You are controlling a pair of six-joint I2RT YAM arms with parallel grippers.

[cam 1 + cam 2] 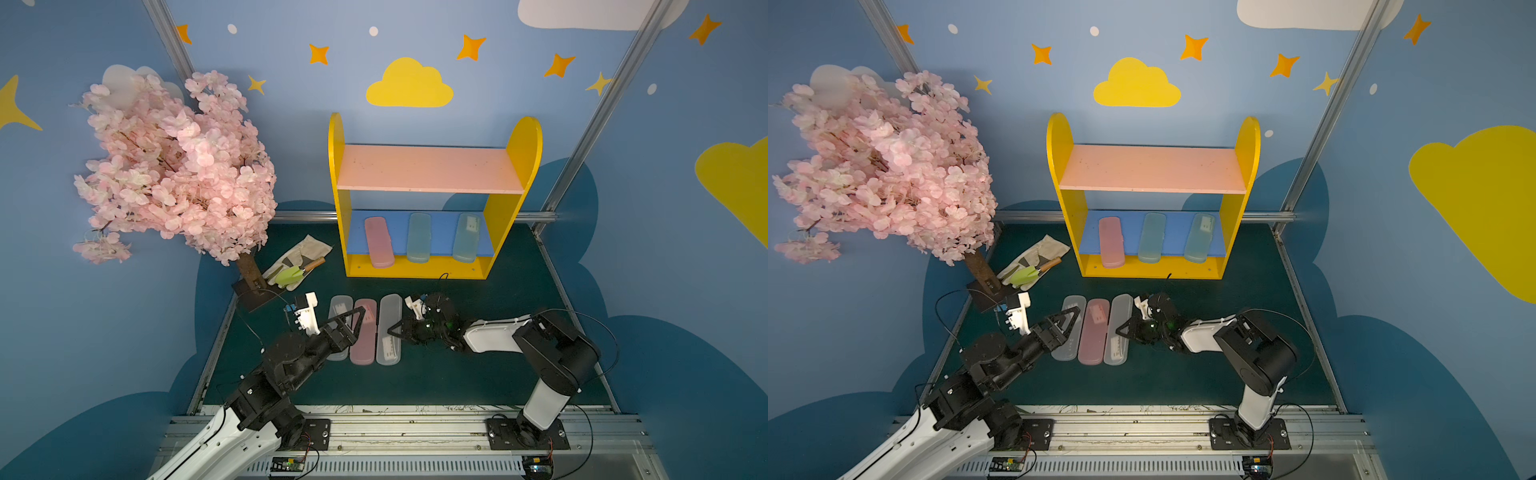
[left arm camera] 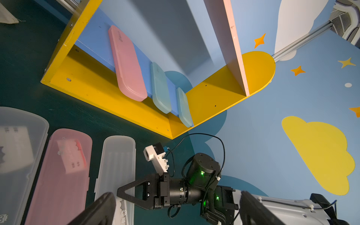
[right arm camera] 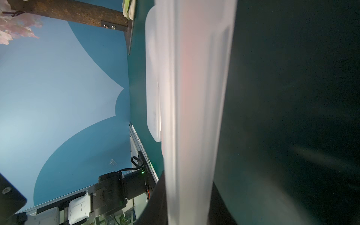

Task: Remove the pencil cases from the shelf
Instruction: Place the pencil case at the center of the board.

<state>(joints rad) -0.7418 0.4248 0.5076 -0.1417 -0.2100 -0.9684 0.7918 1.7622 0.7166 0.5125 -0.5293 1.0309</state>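
The shelf stands at the back of the mat. On its blue lower board lie three pencil cases: a pink one, a teal one and a labelled teal one. The pink upper board is bare. On the mat, a clear case, a pink case and another clear case lie side by side. My right gripper is shut on that last clear case's right edge. My left gripper hovers open over the two left cases.
A pink blossom tree on a dark base plate stands at the left. A glove with a green trowel lies beside it, left of the shelf. Metal rails edge the mat at the front.
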